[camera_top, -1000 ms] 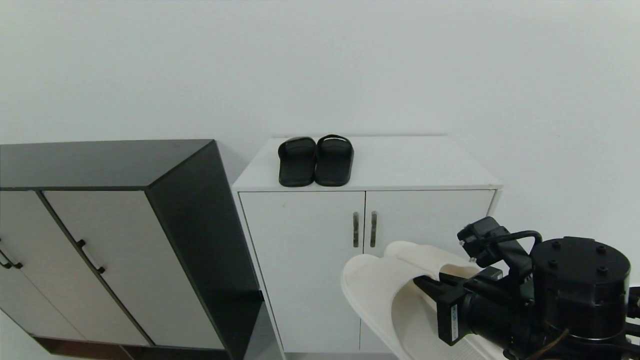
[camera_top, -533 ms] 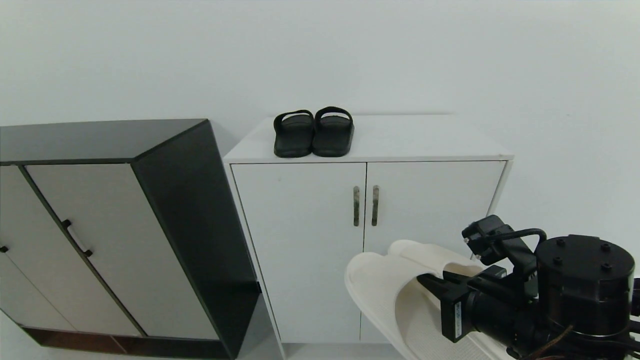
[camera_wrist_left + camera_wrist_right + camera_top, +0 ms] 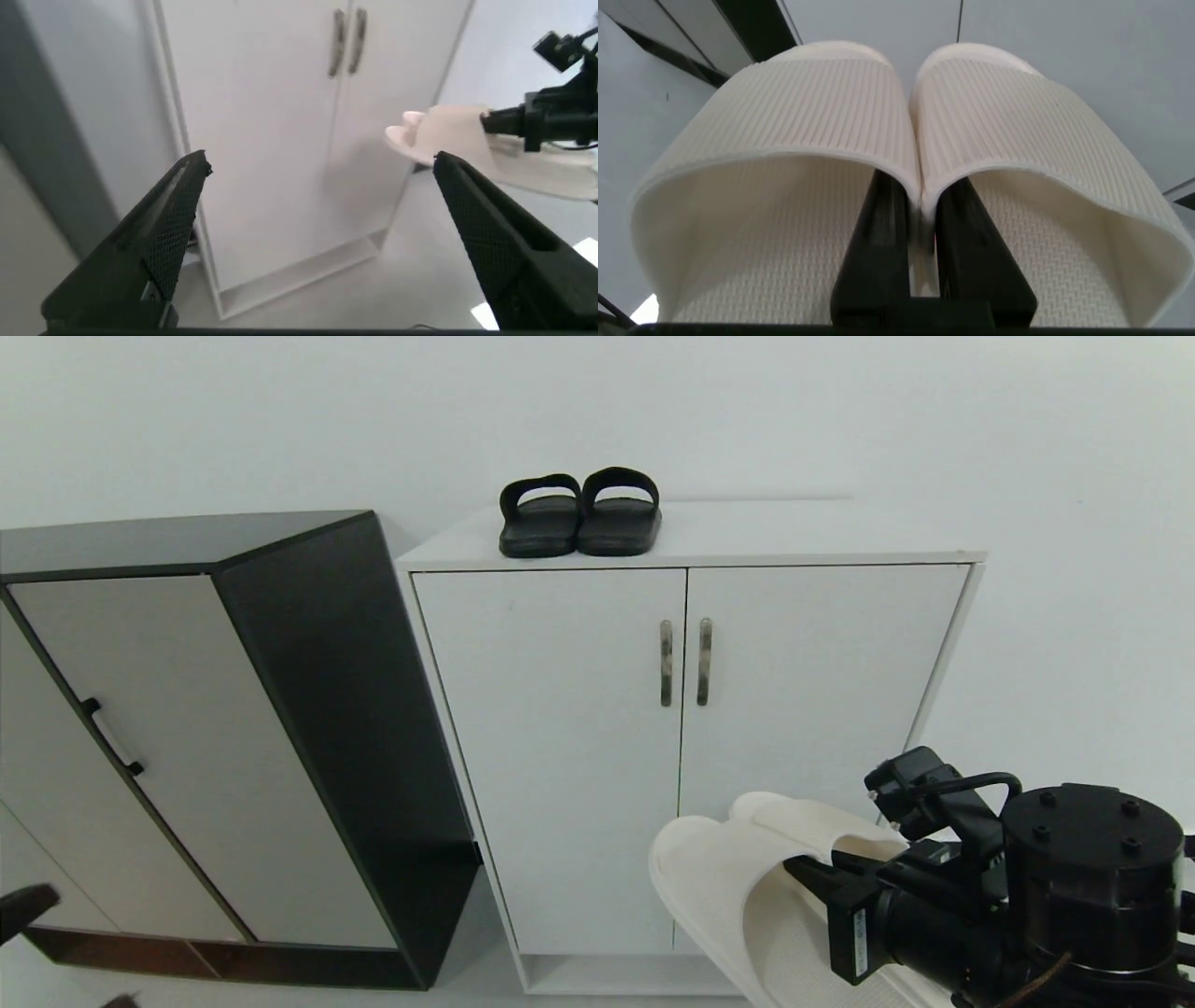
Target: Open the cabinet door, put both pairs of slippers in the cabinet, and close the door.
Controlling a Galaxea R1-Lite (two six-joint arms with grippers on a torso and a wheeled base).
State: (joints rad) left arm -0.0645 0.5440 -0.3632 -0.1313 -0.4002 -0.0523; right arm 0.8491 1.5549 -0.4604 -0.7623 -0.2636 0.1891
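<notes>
Two pairs of slippers are in play, and neither is stowed yet. At the far left a black cabinet [image 3: 308, 709] is seen, probably not the target. The left gripper [image 3: 320, 163] is spread wide with nothing held, pointed at the white cabinet [image 3: 794, 537]. Its doors [image 3: 551, 756] are both shut, with the handles [image 3: 666, 663] side by side at the middle seam. The black slides [image 3: 579, 513] are parked on top, toward the left. Low at the right, the cream slippers [image 3: 738, 877] are pinched together by the right gripper [image 3: 922, 201], which is clamped on the inner strap edges only. They look like soft ribbed foam, so one could get squeezed loose. They're hung just before the right door, so its swing could be blocked.
</notes>
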